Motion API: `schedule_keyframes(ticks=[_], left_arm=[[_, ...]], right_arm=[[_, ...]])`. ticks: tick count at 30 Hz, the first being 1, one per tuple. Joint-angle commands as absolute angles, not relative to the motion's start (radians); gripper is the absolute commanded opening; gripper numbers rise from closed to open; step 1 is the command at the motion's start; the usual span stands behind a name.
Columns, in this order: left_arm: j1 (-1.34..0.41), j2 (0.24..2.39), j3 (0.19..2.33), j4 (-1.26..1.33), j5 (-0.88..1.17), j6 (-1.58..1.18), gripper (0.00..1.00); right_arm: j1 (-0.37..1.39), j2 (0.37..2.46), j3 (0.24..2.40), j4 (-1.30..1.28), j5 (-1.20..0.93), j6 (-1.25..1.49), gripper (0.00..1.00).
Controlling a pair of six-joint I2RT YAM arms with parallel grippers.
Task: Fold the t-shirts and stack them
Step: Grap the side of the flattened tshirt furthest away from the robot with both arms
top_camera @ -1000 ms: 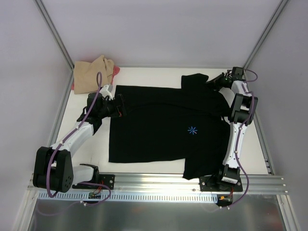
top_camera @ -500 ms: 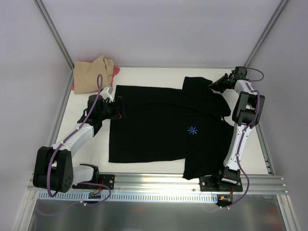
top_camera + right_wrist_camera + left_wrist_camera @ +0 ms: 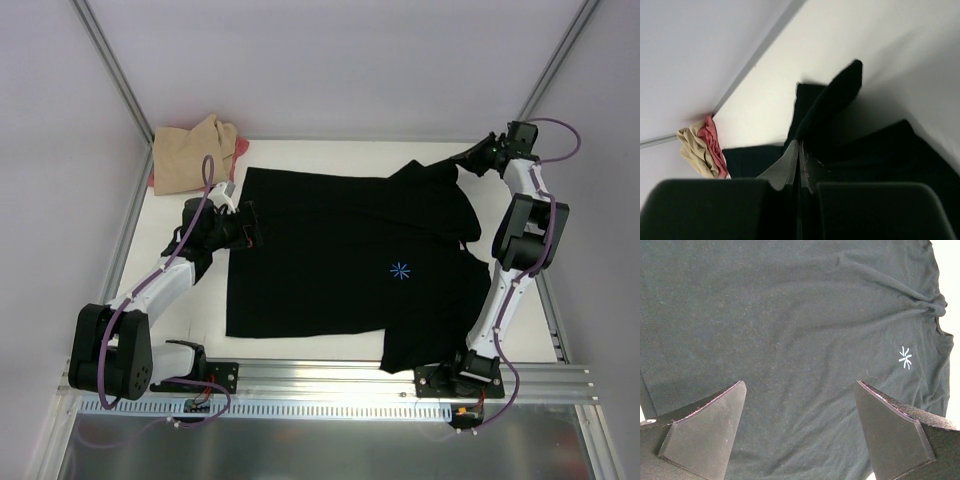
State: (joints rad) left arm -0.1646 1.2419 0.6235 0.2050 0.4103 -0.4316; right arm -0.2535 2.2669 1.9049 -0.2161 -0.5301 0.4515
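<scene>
A black t-shirt (image 3: pixel 340 260) with a light-blue starburst mark (image 3: pixel 400 270) lies spread flat on the white table. My right gripper (image 3: pixel 478 160) is at the far right corner, shut on the shirt's sleeve (image 3: pixel 835 100), which it holds lifted and stretched outward. Over the shirt's left edge hovers my left gripper (image 3: pixel 250 225), open. In the left wrist view its fingers (image 3: pixel 705 430) stand wide apart above the black cloth (image 3: pixel 790 315), nothing between them. A tan t-shirt (image 3: pixel 190 150) and a pink-red one (image 3: pixel 241 149) lie bunched at the far left corner.
Grey walls and slanted frame posts (image 3: pixel 110 70) close in the table on the left, right and back. An aluminium rail (image 3: pixel 330 380) carrying both arm bases runs along the near edge. Bare white table (image 3: pixel 330 155) shows behind the shirt.
My right gripper has moved right and toward the back corner with the sleeve, drawing it out from its folded-over position. The left arm has stayed still.
</scene>
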Motion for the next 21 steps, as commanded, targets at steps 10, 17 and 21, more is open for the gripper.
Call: schedule_keyframes(ticks=[10,17,21], left_arm=[[-0.176,1.210,0.617,0.247,0.423,-0.445,0.92],[-0.175,1.161,0.597,0.221,0.414,-0.440,0.92],[-0.176,1.152,0.592,0.221,0.416,-0.443,0.92]], right_arm=[[-0.252,2.080,1.655,-0.192,-0.584,0.426,0.00],[-0.250,2.104,1.707,-0.222,-0.572,0.422,0.00],[-0.247,2.187,1.851,-0.284,-0.571,0.420,0.00]])
